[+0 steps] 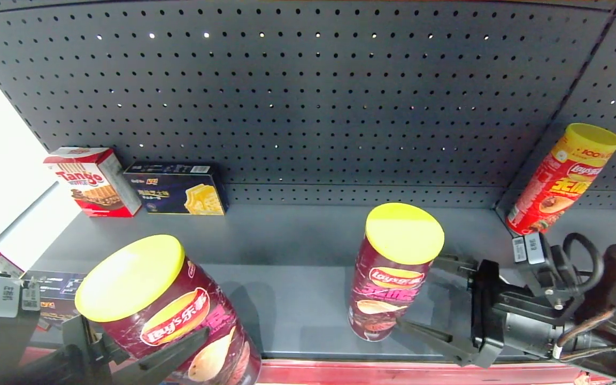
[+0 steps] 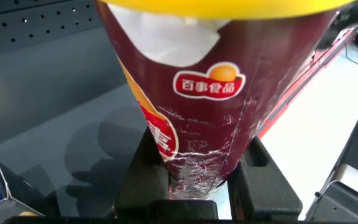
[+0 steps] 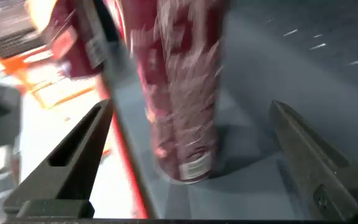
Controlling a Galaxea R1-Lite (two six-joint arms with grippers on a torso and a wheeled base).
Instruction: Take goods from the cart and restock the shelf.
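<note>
— Left side, what have you got?
— Left jaws pinching a maroon can (image 1: 169, 310) low on its body. Yellow lid up, can tilted a little, held at the front edge of the shelf (image 1: 286, 251).
— And the right?
— Right jaws spread wide, one on either side of a second can (image 1: 388, 278). I see a gap on both sides, no contact. It stands upright on the shelf, near the front.
— Anything else nearby?
— A red can (image 1: 559, 182) beyond the right jaws, upright in the back corner. A red box (image 1: 91, 182) and a blue box (image 1: 179, 188) side by side, well beyond the left jaws, against the back wall.
</note>
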